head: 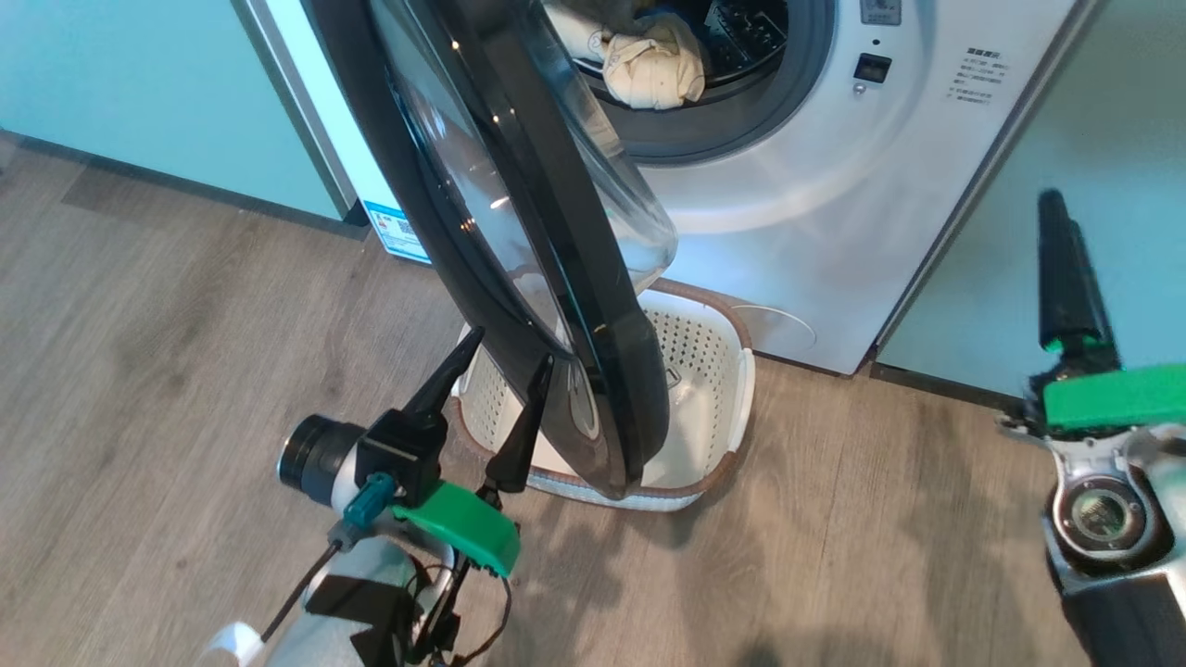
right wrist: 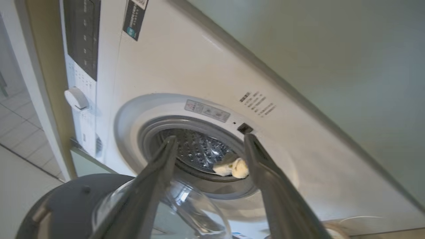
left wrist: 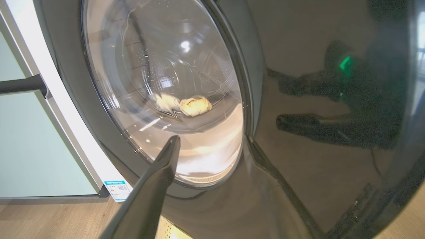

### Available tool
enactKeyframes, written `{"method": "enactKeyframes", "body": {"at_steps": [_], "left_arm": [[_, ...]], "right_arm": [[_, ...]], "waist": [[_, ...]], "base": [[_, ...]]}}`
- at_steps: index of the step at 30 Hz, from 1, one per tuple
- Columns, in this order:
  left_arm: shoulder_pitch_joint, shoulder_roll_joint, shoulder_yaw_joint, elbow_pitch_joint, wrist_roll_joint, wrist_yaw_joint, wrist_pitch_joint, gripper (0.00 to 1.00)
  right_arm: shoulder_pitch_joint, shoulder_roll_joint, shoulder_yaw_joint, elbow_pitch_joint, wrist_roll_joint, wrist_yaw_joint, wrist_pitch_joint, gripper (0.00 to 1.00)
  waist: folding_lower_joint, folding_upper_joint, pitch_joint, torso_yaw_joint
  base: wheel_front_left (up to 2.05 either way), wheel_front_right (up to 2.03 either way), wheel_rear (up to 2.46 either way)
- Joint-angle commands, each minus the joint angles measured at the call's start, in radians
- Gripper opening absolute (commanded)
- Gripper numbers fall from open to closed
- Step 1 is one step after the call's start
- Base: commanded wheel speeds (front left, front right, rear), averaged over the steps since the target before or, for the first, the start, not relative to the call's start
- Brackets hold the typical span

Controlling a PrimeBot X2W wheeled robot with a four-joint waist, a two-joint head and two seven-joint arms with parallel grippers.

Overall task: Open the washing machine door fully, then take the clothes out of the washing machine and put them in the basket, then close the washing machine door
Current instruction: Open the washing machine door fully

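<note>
My left gripper (head: 511, 350), jaws apart and holding nothing, stands at the outer face of the door (head: 574, 269), which hangs roughly half open, edge-on to my head camera and not yet swung wide. Whether a fingertip (head: 536, 394) touches the glossy black I cannot tell. My right gripper (right wrist: 211, 137), jaws likewise spread and empty, hovers well back from the washer (head: 834, 185), sighting the clothes (head: 653, 60), a cream bundle lying at the front lip of the drum (right wrist: 199, 149). The basket (head: 695, 352) sits on the floor (head: 185, 371) just before the washer with nothing showing in it, the door's lower edge crossing above it.

The hazards, as I judge them, start with that door. Its face is slick and curved; a push from a narrow fingertip could skid off onto the glass, and the door would stay where it is or drift back. Left at this angle it shields much of the basket, so a garment dropped from above could slide down the glass and land on the floor. If my right arm goes for the drum before the door is wide, the forearm may strike its rim. The cloth is soft and bunched: a shallow pinch could lift one piece and drag another over the lip. A sweep of the left arm could shove the light basket out of place.
</note>
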Motion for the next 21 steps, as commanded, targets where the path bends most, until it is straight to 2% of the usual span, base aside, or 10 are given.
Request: {"method": "enactKeyframes", "body": {"at_steps": [1, 3, 6, 13, 16, 21], "left_arm": [[-0.012, 0.015, 0.043, -0.035, 0.006, -0.001, -0.006, 1.0], [-0.009, 0.015, 0.048, -0.038, 0.007, 0.001, -0.006, 1.0], [-0.004, 0.017, 0.056, -0.04, 0.009, 0.003, -0.006, 1.0], [0.003, 0.021, 0.081, -0.041, 0.007, 0.01, -0.006, 1.0], [0.003, 0.023, 0.093, -0.045, 0.006, 0.013, -0.006, 1.0], [0.01, 0.028, 0.113, -0.049, 0.004, 0.016, -0.006, 1.0]], "right_arm": [[-0.024, -0.009, -0.003, -0.019, -0.032, -0.003, -0.013, 1.0], [-0.019, -0.022, -0.026, 0.011, -0.114, -0.003, -0.02, 1.0], [0.002, -0.013, -0.117, 0.012, -0.254, -0.003, -0.022, 1.0], [0.145, 0.033, -0.265, -0.131, -0.689, -0.003, -0.023, 1.0], [0.225, 0.063, -0.296, -0.205, -0.803, -0.003, -0.023, 1.0], [0.361, 0.095, -0.287, -0.278, -0.907, -0.003, -0.023, 1.0]], "waist": [[0.0, -0.0001, 0.0, -0.003], [0.0, -0.0001, 0.001, -0.01], [0.0, -0.0001, 0.004, -0.021], [0.0, -0.0001, 0.004, -0.048], [0.0, -0.0001, 0.003, -0.056], [0.0, -0.0001, -0.003, -0.07]], "base": [[0.0, 0.0, 0.0], [0.0, 0.0, 0.0], [0.0, 0.0, 0.0], [0.0, 0.0, 0.0], [0.0, 0.0, 0.0], [0.0, 0.0, 0.0]]}}
